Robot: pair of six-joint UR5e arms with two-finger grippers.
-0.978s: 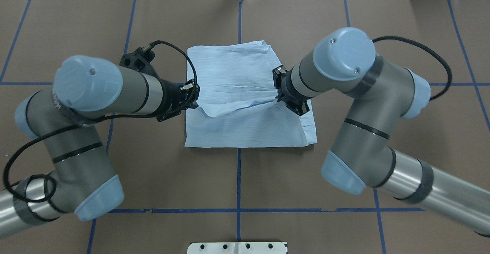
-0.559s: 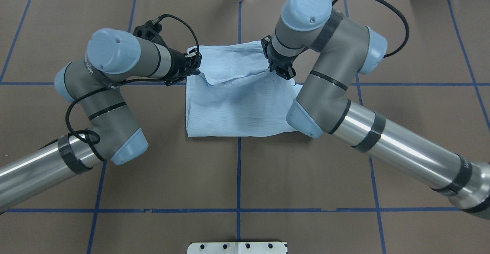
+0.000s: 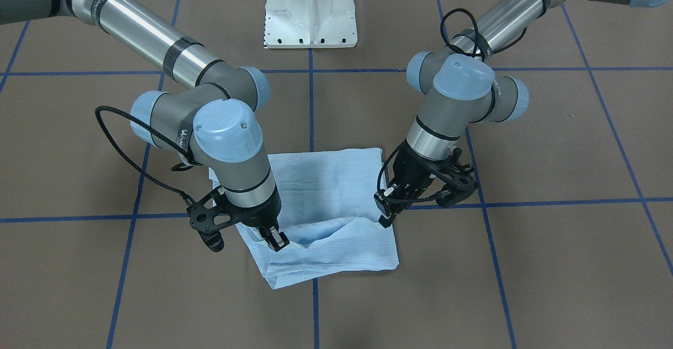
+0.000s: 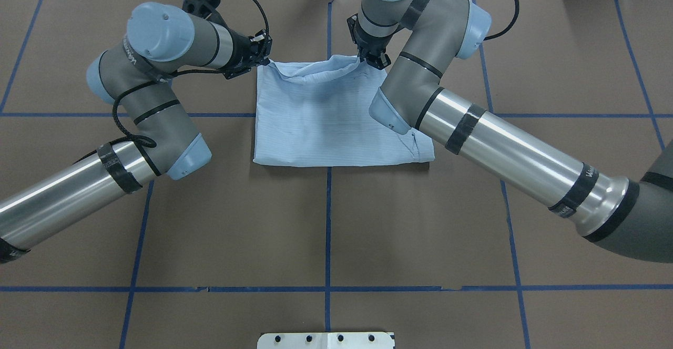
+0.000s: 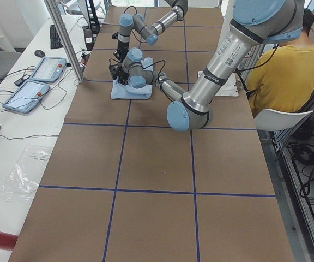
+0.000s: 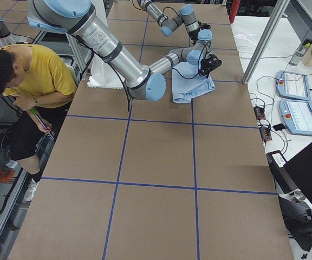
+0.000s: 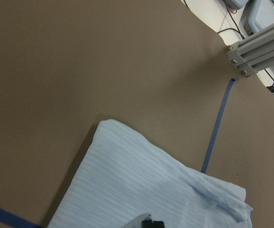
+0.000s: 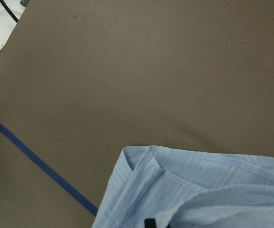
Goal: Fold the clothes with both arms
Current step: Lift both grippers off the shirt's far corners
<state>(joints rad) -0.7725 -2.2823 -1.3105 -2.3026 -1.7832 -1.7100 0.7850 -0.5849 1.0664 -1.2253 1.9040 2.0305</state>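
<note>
Pulled farther forward, thin striped shirt (image 4: 326, 123) sagging between jaws

A brown table (image 4: 236, 223) crossed by blue tape lines (image 4: 327, 233) carries a folded light blue shirt (image 4: 315, 123) and a white pedestal (image 3: 310, 7)

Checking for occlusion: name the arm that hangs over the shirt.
The right arm: its elbow covers part of the shirt; the left arm lies beside it.

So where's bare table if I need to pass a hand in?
Widest bare table: from the near edge of the shirt to the white base plate, between left arm and right arm. Crowded: shirt's far edge, where left gripper and right gripper pinch it.
</note>
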